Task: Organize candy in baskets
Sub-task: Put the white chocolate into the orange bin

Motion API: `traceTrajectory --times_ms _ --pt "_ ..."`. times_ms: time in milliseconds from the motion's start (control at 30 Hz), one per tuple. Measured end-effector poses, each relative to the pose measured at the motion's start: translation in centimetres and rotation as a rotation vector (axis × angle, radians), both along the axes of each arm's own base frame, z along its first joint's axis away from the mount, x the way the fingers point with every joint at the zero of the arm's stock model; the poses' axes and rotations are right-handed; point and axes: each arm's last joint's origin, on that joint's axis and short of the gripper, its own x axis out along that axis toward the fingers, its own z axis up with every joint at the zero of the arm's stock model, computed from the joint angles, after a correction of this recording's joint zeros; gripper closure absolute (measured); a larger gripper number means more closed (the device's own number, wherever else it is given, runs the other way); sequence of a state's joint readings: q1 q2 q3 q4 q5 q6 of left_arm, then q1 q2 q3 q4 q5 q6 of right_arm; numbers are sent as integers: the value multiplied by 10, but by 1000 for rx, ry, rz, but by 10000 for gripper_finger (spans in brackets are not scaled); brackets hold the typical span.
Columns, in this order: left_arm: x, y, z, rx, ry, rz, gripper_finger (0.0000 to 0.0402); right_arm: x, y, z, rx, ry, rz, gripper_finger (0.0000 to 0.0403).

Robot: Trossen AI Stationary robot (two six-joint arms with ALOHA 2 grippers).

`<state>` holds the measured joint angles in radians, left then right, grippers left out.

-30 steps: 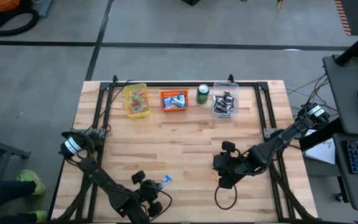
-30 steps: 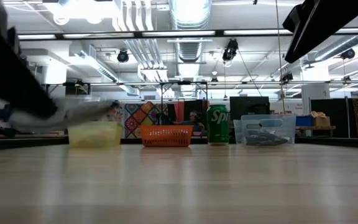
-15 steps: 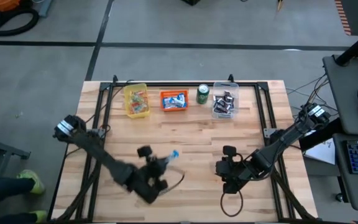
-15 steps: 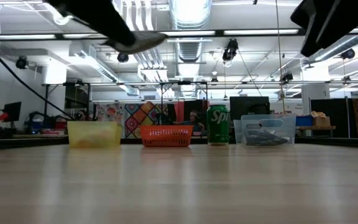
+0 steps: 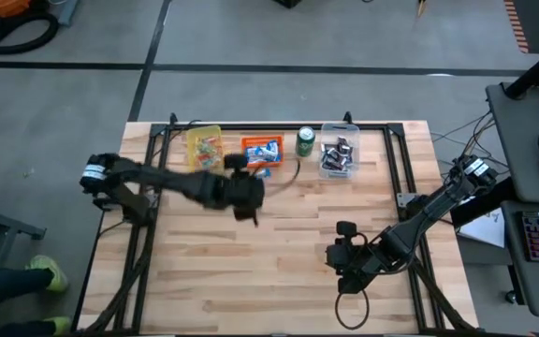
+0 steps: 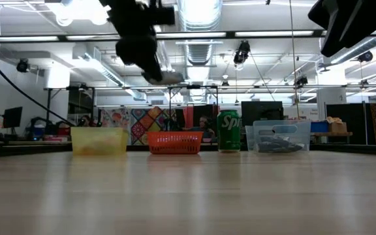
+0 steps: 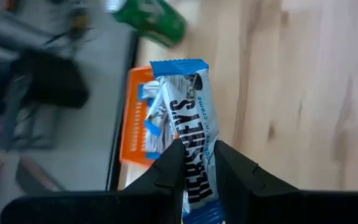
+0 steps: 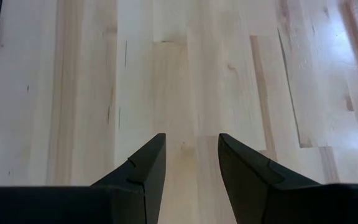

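Black jointed arms, white elbow bands.

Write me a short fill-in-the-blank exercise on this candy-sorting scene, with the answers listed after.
1. The left end effector is shut on a blue-and-white ____ bar.
2. The green soda can stands between the orange basket and the ____ basket.
3. The right end effector holds ____.

Answers: Hershey's; clear; nothing

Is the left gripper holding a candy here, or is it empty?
Holding one. In the left wrist view the left gripper is shut on a blue-and-white Hershey's bar, pinched between both fingers above the orange basket.
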<state>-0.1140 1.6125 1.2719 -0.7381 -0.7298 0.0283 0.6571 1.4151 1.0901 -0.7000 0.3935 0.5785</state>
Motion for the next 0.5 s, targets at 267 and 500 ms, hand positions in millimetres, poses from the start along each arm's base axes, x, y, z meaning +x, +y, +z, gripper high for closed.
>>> traceTrajectory --times_ms 267,500 --pt "3 110 -13 -152 85 -319 352 0 0 0 -2 -7 -4 266" --pt "-17 191 -20 -272 5 -317 352 2 -1 1 -15 -27 -21 266"
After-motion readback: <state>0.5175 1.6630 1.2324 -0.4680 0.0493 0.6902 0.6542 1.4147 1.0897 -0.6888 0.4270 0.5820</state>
